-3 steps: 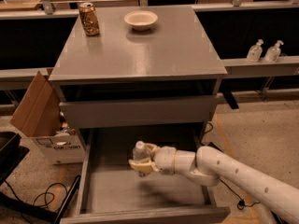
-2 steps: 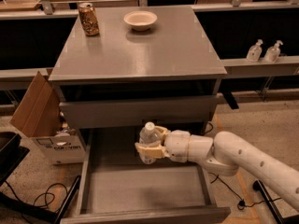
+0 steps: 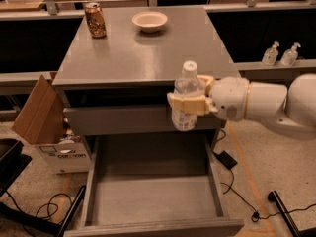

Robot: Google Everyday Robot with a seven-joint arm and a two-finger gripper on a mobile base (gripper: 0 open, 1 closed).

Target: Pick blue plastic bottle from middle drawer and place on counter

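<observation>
The blue plastic bottle [image 3: 185, 95], clear with a white cap and a whitish label, is held upright in my gripper [image 3: 190, 102]. The gripper's cream fingers [image 3: 187, 104] wrap round the bottle's middle. The bottle hangs in the air in front of the counter's [image 3: 148, 48] front edge, right of centre, its cap just above the slab level. The middle drawer [image 3: 153, 191] stands pulled out below, with nothing visible inside. My white arm reaches in from the right.
A golden-brown can [image 3: 94, 19] and a small white bowl [image 3: 149, 20] stand at the back of the counter. Two pump dispenser bottles [image 3: 281, 54] sit on a ledge at the right. A cardboard box [image 3: 49, 127] stands left of the cabinet. Cables lie on the floor.
The gripper has lifted the bottle up out of the open drawer to the height of the counter's front edge and shifted it to the right.
</observation>
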